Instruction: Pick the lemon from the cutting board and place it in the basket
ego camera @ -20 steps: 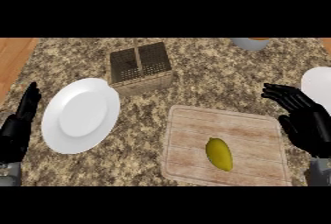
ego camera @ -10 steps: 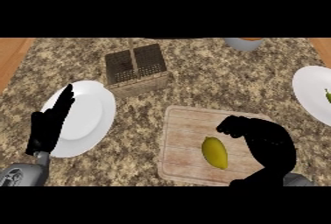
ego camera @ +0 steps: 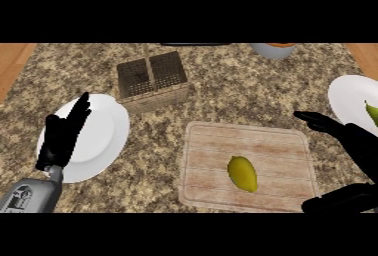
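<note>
**Lemon on the board, both hands open and apart from it**

The right hand's [ego camera: 359, 146] fingers [ego camera: 319, 120] are stretched straight and spread. They point toward the counter's far left and end just off the far right corner of the cutting board [ego camera: 221, 145]. Another dark part of that hand or arm shows by the board's near right corner. The lemon [ego camera: 243, 173] lies to the left of both, lengthwise on the board's near half, apart from the hand, with bare wood on every side.

The left hand [ego camera: 62, 136] is held flat with straight fingers pressed together, over the left part of a white plate [ego camera: 103, 131] near the counter's left edge.

The board sits toward the counter's near edge, right of middle. The basket [ego camera: 151, 80] stands toward the far edge, left of middle. Bare counter [ego camera: 244, 95] runs between the basket and the board's far left corner. A second plate [ego camera: 348, 97] lies at the right edge, and a bowl [ego camera: 273, 49] at the far edge.
</note>
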